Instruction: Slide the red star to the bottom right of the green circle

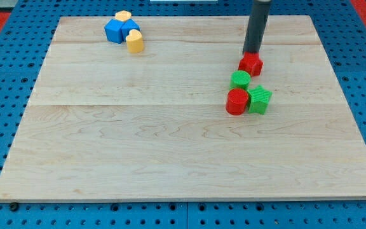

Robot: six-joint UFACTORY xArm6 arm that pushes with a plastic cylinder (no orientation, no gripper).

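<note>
You are looking down at a pale wooden board (pixel 170 146) lying on a blue perforated base (pixel 5 25). The arm carries no pincer, so there is nothing to report as released or clenched; it ends in a dark upright rod entering from the view's top. My tip (pixel 252 54) sits at the upper edge of a red star (pixel 251 64), touching it or very nearly so, in the board's upper right part.

Just below that red star, slightly toward the view's left, is a green circle (pixel 239 79), and the two blocks look to be touching. Below the green circle stands a red cylinder (pixel 237 102), and pressed against its right side is a green star (pixel 259 100). These four blocks form one tight cluster, with the red star at its top, lying above and a little right of the green circle.

Well apart, near the board's top left corner, you find a second cluster. A blue block (pixel 119 30), its exact shape hard to make out, has a small yellow block (pixel 122 15) at its top edge and a yellow rounded block (pixel 135 41) at its lower right.
</note>
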